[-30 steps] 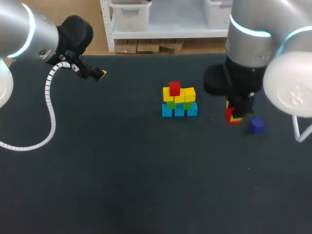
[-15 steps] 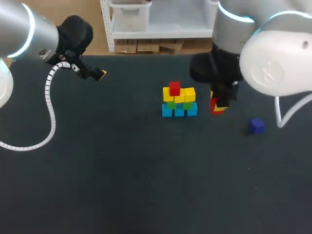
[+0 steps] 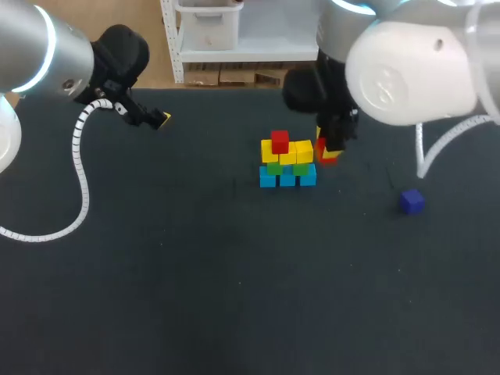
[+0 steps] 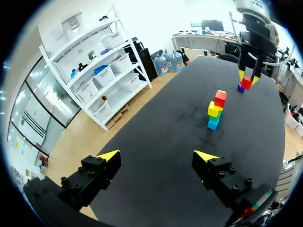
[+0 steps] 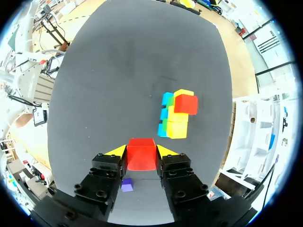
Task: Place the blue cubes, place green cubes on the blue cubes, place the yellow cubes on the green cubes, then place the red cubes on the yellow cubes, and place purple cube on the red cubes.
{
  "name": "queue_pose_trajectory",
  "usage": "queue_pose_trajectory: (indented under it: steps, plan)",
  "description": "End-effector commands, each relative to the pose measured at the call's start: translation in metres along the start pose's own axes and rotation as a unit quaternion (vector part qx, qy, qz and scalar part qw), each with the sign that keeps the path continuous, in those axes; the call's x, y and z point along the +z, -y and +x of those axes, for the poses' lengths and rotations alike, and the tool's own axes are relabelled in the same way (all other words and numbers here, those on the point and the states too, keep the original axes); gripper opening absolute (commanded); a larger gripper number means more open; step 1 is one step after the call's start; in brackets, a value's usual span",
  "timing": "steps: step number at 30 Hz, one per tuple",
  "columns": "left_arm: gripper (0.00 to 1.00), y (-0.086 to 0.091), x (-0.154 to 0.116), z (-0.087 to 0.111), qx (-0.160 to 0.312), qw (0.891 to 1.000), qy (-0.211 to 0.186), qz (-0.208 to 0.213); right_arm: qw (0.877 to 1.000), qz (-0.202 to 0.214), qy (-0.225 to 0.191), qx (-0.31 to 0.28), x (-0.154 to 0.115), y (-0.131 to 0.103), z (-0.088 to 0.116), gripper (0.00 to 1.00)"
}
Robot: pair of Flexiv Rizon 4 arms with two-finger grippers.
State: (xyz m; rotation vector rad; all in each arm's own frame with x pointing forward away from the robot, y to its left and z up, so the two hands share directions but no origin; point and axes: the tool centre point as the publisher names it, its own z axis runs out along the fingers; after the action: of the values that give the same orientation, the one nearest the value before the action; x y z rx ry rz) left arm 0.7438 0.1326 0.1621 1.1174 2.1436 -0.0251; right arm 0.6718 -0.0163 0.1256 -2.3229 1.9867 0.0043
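- Grip: right fingers (image 5: 117, 151) clamped on red cube (image 5: 141, 154), clear in right wrist view, mostly arm-covered in head view.
- Left wrist view: left fingers (image 4: 108, 155) apart.

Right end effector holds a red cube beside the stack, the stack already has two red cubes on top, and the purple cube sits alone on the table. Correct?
Not quite. The stack has only one top red cube, as the head view shows. The rest holds: the right end effector is shut on the held red cube beside the stack, and the purple cube sits alone.
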Motion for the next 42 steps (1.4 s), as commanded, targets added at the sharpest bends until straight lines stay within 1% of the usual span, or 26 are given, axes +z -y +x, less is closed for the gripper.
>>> queue_pose_trajectory:
  steps: [1,10,19,25,31,42]
  plan:
    - [1.00,-0.002,0.000,0.001,0.002,1.000,0.002,0.004,0.999,-0.036,-0.002,-0.001,0.004,0.021,-0.004,0.00]
    - [1.00,-0.002,0.000,0.001,0.002,1.000,0.002,0.004,0.999,-0.048,-0.005,0.002,0.010,0.045,-0.006,0.00]
    - [1.00,-0.002,0.000,0.001,0.002,1.000,0.002,0.004,0.999,-0.054,-0.008,0.001,0.014,0.056,-0.012,0.00]
    - [1.00,-0.002,0.000,0.001,0.002,1.000,0.002,0.004,0.998,-0.057,-0.007,-0.002,0.016,0.059,-0.014,0.00]
    - [1.00,-0.002,0.000,0.001,0.002,1.000,0.002,0.004,0.998,-0.067,-0.007,-0.003,0.024,0.063,-0.017,0.00]
    - [1.00,-0.002,0.000,0.001,0.002,1.000,0.002,0.004,0.997,-0.072,-0.008,-0.004,0.028,0.061,-0.021,0.00]
